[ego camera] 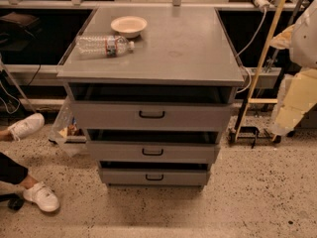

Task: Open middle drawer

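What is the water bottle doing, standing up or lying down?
Lying down. The water bottle rests on its side on the cabinet top, near the bowl. The gripper is beside the cabinet, at the picture's right.

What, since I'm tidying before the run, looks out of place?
The clear plastic water bottle lies on its side on the grey metal cabinet top, beside the white round bowl. The gripper hangs right of the cabinet, apart from it.

One camera looks down on the cabinet [198,53] from its front, fairly near; the end effector [280,125] hangs beyond its right edge.
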Controlling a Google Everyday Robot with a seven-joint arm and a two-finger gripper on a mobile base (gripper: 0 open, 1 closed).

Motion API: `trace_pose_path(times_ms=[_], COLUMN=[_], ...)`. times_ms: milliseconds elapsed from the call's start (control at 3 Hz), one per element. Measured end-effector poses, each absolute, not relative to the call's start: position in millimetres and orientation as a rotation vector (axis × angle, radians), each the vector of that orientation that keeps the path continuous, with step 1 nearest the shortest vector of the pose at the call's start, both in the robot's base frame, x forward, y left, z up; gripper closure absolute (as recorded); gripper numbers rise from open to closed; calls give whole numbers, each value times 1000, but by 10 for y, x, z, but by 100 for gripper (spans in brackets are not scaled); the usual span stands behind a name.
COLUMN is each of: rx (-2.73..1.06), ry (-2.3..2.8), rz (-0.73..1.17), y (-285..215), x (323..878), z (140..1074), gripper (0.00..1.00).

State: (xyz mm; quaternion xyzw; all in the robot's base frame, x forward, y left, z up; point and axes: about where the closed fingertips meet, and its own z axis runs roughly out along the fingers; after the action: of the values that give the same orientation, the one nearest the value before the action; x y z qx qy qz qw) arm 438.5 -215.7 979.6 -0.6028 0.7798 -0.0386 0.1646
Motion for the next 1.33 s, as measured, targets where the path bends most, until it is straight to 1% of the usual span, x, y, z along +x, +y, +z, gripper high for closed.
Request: trace_pose_path(times_ms=[667, 1000, 1333], rx=[-1721, -1739, -1791], ry=[2224, 2214, 2147], rz=[-107, -74, 86], y=[-2158, -2018, -1422], x=[4381, 4366, 4366], z=[9774, 9619, 9094], gripper=[0, 0, 0])
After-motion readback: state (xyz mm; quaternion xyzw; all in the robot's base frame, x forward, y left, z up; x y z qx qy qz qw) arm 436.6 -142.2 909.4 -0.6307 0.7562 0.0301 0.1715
